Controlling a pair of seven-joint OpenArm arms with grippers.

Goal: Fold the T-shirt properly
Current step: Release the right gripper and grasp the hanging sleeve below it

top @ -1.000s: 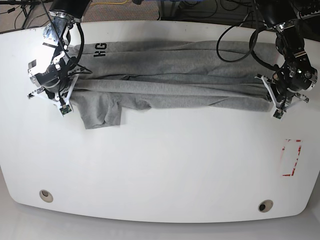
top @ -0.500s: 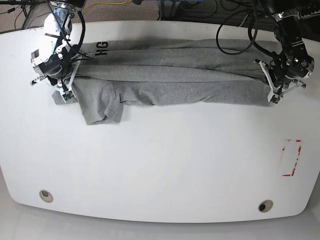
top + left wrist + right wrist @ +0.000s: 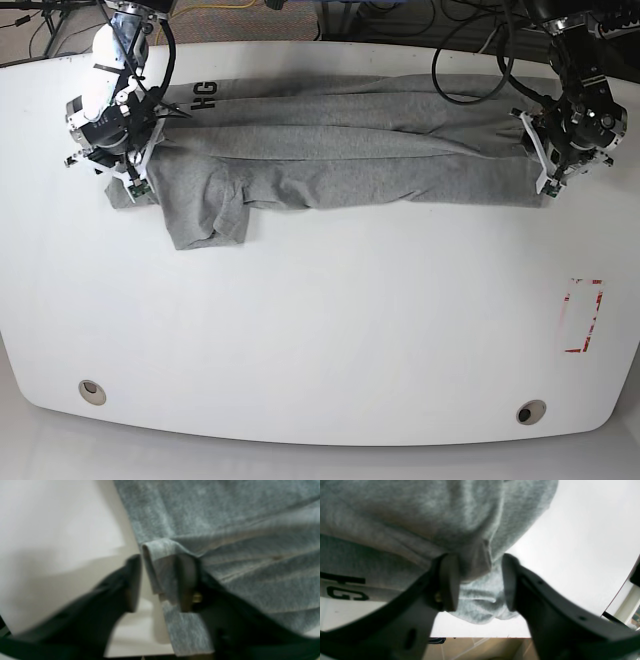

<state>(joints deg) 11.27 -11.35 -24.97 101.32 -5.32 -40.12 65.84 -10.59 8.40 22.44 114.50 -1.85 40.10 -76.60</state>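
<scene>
The T-shirt (image 3: 340, 150), heather-grey with dark letters "HG" near its left end, lies folded lengthwise in a long band along the table's far edge, one sleeve hanging toward the near side.

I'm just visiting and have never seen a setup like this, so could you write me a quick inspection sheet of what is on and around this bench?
Surface: white table, rounded corners, two round inserts near the front edge.
Job's things: grey T-shirt stretched in a long band across the far side, one sleeve flopped forward, dark letters at one end.
Clutter: red-outlined marker on the table.
End effectors: left end effector open, cloth edge between its jaws; right end effector open around bunched cloth.
Cables: black cables looping from both arms.
Surroundings: floor and wires beyond the far edge.
</scene>
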